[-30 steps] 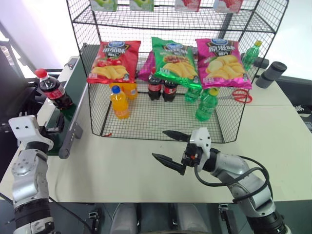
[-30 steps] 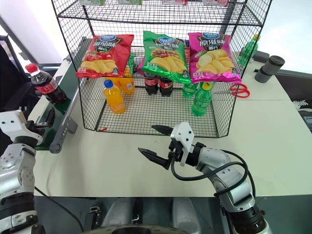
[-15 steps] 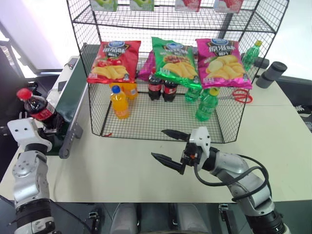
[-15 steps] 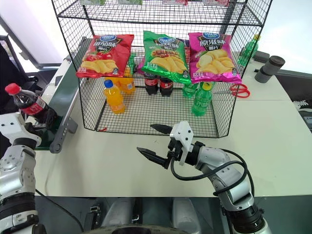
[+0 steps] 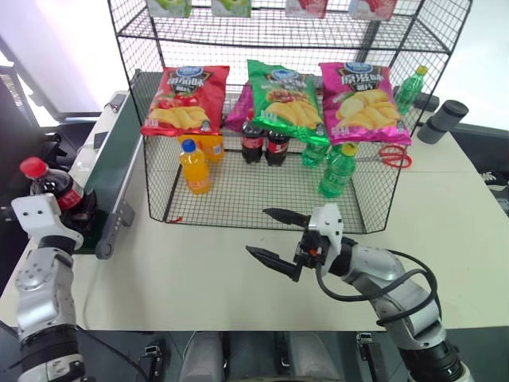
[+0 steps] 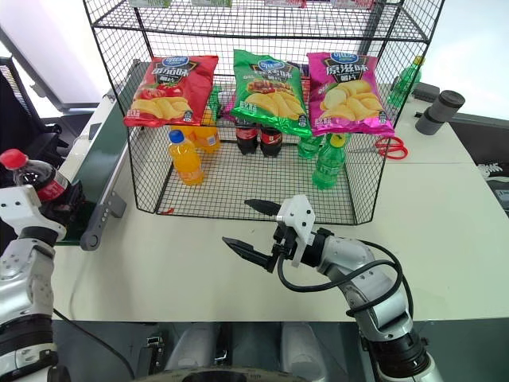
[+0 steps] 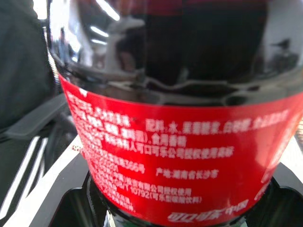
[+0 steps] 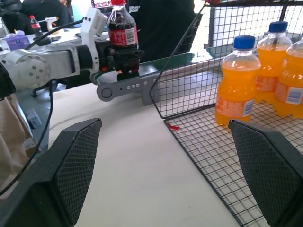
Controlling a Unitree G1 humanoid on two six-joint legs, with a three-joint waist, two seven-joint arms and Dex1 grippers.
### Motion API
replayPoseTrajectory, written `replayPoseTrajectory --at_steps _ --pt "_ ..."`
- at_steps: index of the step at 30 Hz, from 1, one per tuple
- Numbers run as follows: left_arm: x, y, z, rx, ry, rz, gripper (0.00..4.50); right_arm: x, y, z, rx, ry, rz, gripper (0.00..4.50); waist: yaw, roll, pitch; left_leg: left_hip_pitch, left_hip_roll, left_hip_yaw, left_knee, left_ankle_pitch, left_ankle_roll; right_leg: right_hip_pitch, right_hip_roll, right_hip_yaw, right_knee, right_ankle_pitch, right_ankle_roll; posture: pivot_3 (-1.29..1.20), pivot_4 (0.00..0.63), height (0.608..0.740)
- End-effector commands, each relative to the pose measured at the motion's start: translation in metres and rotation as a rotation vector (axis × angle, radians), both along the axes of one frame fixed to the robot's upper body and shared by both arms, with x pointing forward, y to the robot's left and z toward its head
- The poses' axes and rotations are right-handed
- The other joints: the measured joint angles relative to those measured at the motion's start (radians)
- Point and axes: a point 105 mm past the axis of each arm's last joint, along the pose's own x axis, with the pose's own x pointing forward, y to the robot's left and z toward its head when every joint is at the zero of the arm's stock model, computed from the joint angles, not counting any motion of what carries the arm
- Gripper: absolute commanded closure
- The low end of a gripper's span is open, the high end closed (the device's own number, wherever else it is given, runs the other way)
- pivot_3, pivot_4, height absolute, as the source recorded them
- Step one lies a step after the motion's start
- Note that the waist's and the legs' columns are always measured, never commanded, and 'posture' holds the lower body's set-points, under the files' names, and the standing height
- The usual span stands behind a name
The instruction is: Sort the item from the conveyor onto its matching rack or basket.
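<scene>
We hold the cola bottle (image 5: 57, 191) pinched upright in our left gripper (image 5: 79, 213) beside the conveyor (image 5: 111, 171) end, our right gripper (image 5: 277, 237) spread empty over the table (image 5: 191, 270); next comes handing it to the right gripper

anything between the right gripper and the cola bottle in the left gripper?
Mostly bare tabletop, then the conveyor's grey end frame, in both eye views. The right gripper hangs open; the left gripper holds the cola bottle.

Cola bottle (image 5: 57, 191): red cap, red label, dark brown liquid. Conveyor (image 5: 119, 151): dark green belt. Rack (image 5: 270, 103): black wire grid.
</scene>
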Motion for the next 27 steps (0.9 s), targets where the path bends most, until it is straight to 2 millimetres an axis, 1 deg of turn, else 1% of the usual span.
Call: replayPoseTrajectory --at_steps 1,3,4,6,8,11,12,14,17,20,23,27 --pt "-0.006 -0.014 0.065 0.094 -0.171 -0.175 1.58 0.005 -0.004 0.011 0.013 -0.041 -0.023 0.0 -0.001 -0.001 0.0 -0.001 0.0 0.0 0.0 0.0 0.0 -0.001 0.0 0.0 0.0 0.0 0.0 0.0 0.15 0.74" --pt "-0.008 -0.033 0.076 0.102 -0.17 -0.312 1.58 0.007 -0.004 0.012 0.01 -0.04 -0.024 0.0 -0.002 -0.001 0.0 -0.002 0.0 0.0 0.0 0.0 0.0 -0.001 -0.001 0.0 -0.001 0.0 0.0 0.0 0.15 0.74" --pt "-0.01 -0.046 0.079 0.109 -0.156 -0.395 1.58 0.007 -0.004 0.013 0.005 -0.042 -0.02 0.0 -0.001 -0.001 0.0 -0.002 0.0 0.0 0.0 0.0 0.0 -0.001 -0.001 0.0 -0.002 0.0 -0.001 0.0 0.15 0.74" --pt "-0.015 -0.069 0.081 0.112 -0.124 -0.536 1.58 0.008 -0.004 0.014 0.005 -0.042 -0.01 0.0 -0.003 0.0 0.0 -0.002 -0.001 0.0 -0.001 0.0 0.0 -0.001 -0.002 0.0 -0.002 0.0 -0.001 0.0 0.15 0.74" --pt "-0.02 -0.092 0.078 0.1 -0.073 -0.673 1.58 0.008 -0.003 0.018 0.023 -0.036 0.008 0.0 -0.004 0.0 0.0 -0.002 -0.001 0.0 -0.002 0.0 0.0 -0.001 -0.002 0.0 -0.003 -0.001 -0.001 0.0 0.15 0.74" --pt "-0.029 -0.148 0.055 0.12 0.075 -0.929 1.58 0.01 0.001 0.028 0.065 -0.02 0.038 0.0 -0.003 0.001 0.001 -0.002 -0.001 0.0 -0.002 0.0 0.0 -0.001 -0.002 0.0 -0.003 -0.001 -0.001 0.0 0.15 0.74" --pt "-0.032 -0.162 0.046 0.144 0.115 -0.998 1.58 0.009 0.002 0.03 0.07 -0.016 0.048 0.0 -0.002 0.001 0.001 -0.002 -0.001 0.0 -0.002 0.0 0.0 -0.001 -0.002 0.0 -0.003 -0.001 -0.001 0.0 0.15 0.74" --pt "-0.036 -0.182 0.034 0.152 0.149 -1.092 1.58 0.009 0.006 0.032 0.076 -0.012 0.065 0.0 -0.003 0.001 0.001 -0.002 -0.001 0.0 -0.002 0.0 0.0 -0.001 -0.002 0.0 -0.003 -0.001 -0.001 0.0 0.15 0.74" --pt "-0.034 -0.209 0.028 0.128 0.136 -1.198 1.58 0.01 0.009 0.033 0.078 -0.01 0.072 0.0 -0.004 0.001 0.001 -0.002 -0.001 0.0 -0.002 0.0 0.0 -0.002 -0.002 0.0 -0.003 -0.001 -0.001 0.0 0.15 0.74" --pt "-0.031 -0.245 0.02 0.153 0.116 -1.338 1.58 0.01 0.013 0.033 0.078 -0.001 0.087 0.0 0.003 0.002 0.001 -0.003 -0.001 0.0 -0.002 0.0 0.0 -0.002 -0.001 0.0 -0.002 -0.001 -0.001 0.0 0.15 0.74" --pt "-0.029 -0.264 0.018 0.183 0.086 -1.419 1.58 0.008 0.016 0.033 0.085 0.012 0.093 0.0 0.003 0.002 0.001 -0.003 -0.002 0.001 0.0 0.0 0.0 -0.001 0.0 0.0 -0.002 0.0 -0.001 0.0 0.15 0.74" --pt "-0.03 -0.279 0.02 0.196 0.064 -1.503 1.58 0.007 0.016 0.031 0.085 0.025 0.084 0.0 0.001 0.002 0.001 -0.004 -0.002 0.001 0.0 0.0 0.001 -0.002 0.002 0.0 -0.002 0.001 0.003 0.0 0.15 0.74"
